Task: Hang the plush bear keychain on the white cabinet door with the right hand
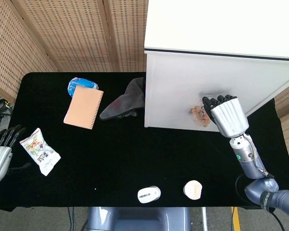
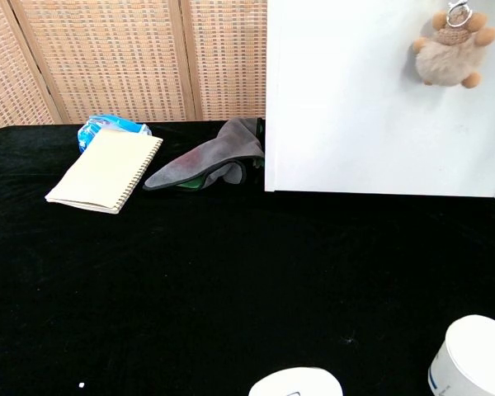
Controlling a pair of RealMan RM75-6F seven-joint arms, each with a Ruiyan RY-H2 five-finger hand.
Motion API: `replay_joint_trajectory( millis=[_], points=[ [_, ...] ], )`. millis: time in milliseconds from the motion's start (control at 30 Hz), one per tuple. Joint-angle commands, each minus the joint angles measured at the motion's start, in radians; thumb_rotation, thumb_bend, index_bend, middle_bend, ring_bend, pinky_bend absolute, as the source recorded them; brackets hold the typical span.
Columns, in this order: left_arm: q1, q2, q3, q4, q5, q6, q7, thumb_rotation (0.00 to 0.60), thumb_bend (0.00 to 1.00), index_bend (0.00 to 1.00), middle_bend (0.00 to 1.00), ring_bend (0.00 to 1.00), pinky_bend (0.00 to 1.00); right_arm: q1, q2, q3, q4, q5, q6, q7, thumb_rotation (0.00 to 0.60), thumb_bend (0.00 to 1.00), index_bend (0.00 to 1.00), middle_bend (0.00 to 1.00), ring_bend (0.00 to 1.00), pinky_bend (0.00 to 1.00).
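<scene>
The plush bear keychain (image 1: 199, 115) is tan and fluffy and hangs close against the front of the white cabinet door (image 1: 183, 91). My right hand (image 1: 225, 115) is just right of it, fingers curled at the metal ring, holding it up. A small knob (image 1: 208, 96) shows on the door just above the fingers. In the chest view the bear (image 2: 446, 56) dangles back-on from its ring (image 2: 458, 13) in front of the door (image 2: 355, 99); the hand itself is out of that frame. My left hand (image 1: 0, 153) rests at the table's left edge, fingers straight and apart, holding nothing.
On the black table lie a tan spiral notebook (image 1: 84, 108), a blue packet (image 1: 80, 83) behind it, a grey cloth (image 1: 125, 102) against the cabinet's left corner, a snack packet (image 1: 39, 150), a white mouse (image 1: 149, 194) and a white cup (image 1: 193, 189) near the front edge.
</scene>
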Motion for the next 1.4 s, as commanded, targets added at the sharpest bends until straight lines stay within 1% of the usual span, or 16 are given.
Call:
replay_joint_trajectory(
  millis=[33,367,433,500,567,667,733,967,1167,1267,1333,1400],
  points=[
    [-0.001,0.0,0.0,0.0,0.0,-0.001,0.001,0.6,0.0,0.0,0.0,0.0,0.0,0.002,0.0,0.001,0.0,0.004,-0.004,-0.003,0.6,0.63,0.79,0.95,0.89,1.0],
    [0.0,0.001,0.0,0.001,0.0,0.0,-0.004,0.6,0.0,0.0,0.0,0.0,0.0,0.009,-0.001,0.003,-0.004,0.008,-0.007,-0.03,0.6,0.63,0.78,0.95,0.89,1.0],
    [0.0,0.001,0.0,0.001,0.0,0.0,-0.003,0.6,0.0,0.0,0.0,0.0,0.0,0.009,0.0,0.004,-0.008,0.01,-0.007,-0.034,0.6,0.61,0.77,0.95,0.89,1.0],
    [0.0,0.001,-0.001,0.001,0.0,0.001,-0.002,0.6,0.0,0.0,0.0,0.0,0.0,0.009,0.001,0.004,-0.011,0.011,-0.007,-0.033,0.6,0.57,0.75,0.95,0.89,1.0],
    [0.0,0.001,-0.001,0.001,0.0,0.002,-0.002,0.6,0.0,0.0,0.0,0.0,0.0,0.009,-0.001,0.005,-0.009,0.013,-0.004,-0.033,0.6,0.47,0.73,0.95,0.89,1.0],
    [0.0,0.001,0.0,0.002,0.0,0.001,-0.001,0.6,0.0,0.0,0.0,0.0,0.0,0.008,-0.007,0.009,0.0,0.014,0.007,-0.038,0.6,0.35,0.72,0.95,0.89,1.0],
    [0.0,0.001,0.0,0.002,0.0,0.001,-0.002,0.6,0.0,0.0,0.0,0.0,0.0,0.007,-0.013,0.011,0.007,0.012,0.018,-0.04,0.6,0.29,0.72,0.95,0.89,1.0],
    [0.001,0.0,0.0,0.003,0.0,0.001,-0.002,0.6,0.0,0.0,0.0,0.0,0.0,0.0,-0.016,0.014,0.008,0.0,0.056,-0.024,0.6,0.28,0.74,0.95,0.89,1.0],
    [0.002,0.0,0.001,0.001,0.004,0.004,-0.002,0.6,0.0,0.0,0.0,0.0,0.0,-0.016,0.005,0.032,-0.012,-0.008,0.113,0.0,0.6,0.28,0.75,0.95,0.89,1.0],
    [0.003,0.0,0.002,0.0,0.006,0.006,-0.003,0.6,0.0,0.0,0.0,0.0,0.0,-0.031,0.026,0.033,-0.03,-0.017,0.139,0.028,0.6,0.27,0.75,0.95,0.89,1.0],
    [0.003,0.001,0.003,0.0,0.007,0.006,-0.002,0.6,0.0,0.0,0.0,0.0,0.0,-0.042,0.039,0.025,-0.037,-0.025,0.149,0.048,0.6,0.27,0.73,0.93,0.88,1.0],
    [0.003,0.001,0.004,-0.001,0.01,0.006,-0.002,0.6,0.0,0.0,0.0,0.0,0.0,-0.061,0.056,0.01,-0.047,-0.033,0.16,0.076,0.6,0.27,0.69,0.88,0.85,1.0]
  ],
)
